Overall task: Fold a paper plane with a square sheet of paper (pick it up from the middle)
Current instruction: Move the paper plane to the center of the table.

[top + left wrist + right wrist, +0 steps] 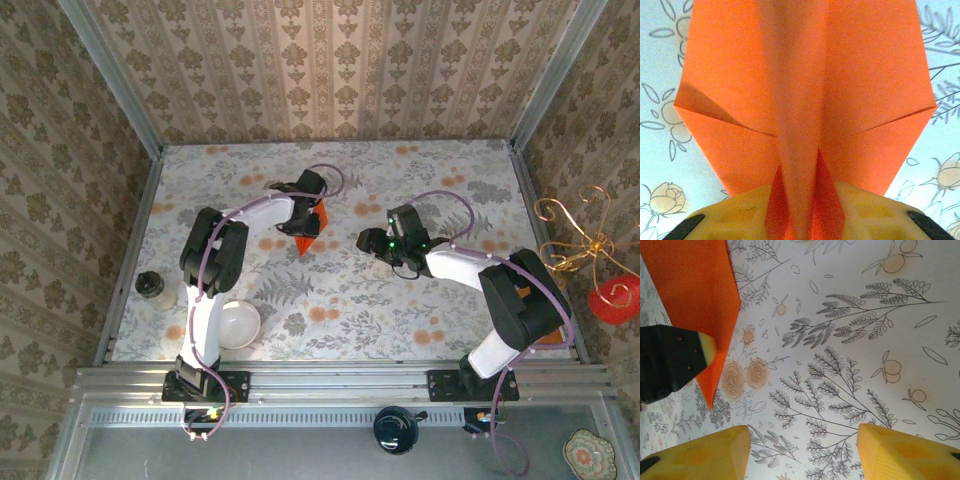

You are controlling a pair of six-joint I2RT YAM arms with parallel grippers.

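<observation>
Left wrist cam: paper plane [740,75] is cut off at 12, so its tail is out of frame. The centre keel is blurred, too close to the lens. The nose end of the keel runs down between the left gripper [802,222] fingers [875,215] at 6. The gap is narrow with the keel in it; can't tell if the pads pinch or just flank it.

Top cam: left gripper [303,200] hides the plane's rear. The paper plane [309,232] sits toward 12 on the floral table [400,300], nose pointing to 6.

Right gripper [368,240] is at 3 of the plane, apart from it. Its jaws are wide, with nothing between them.

Right wrist cam: right gripper [805,455] is over bare cloth. The plane's nose [695,295] is at 8, and a black pale-tipped finger [670,362] overlaps its edge at 9.
</observation>
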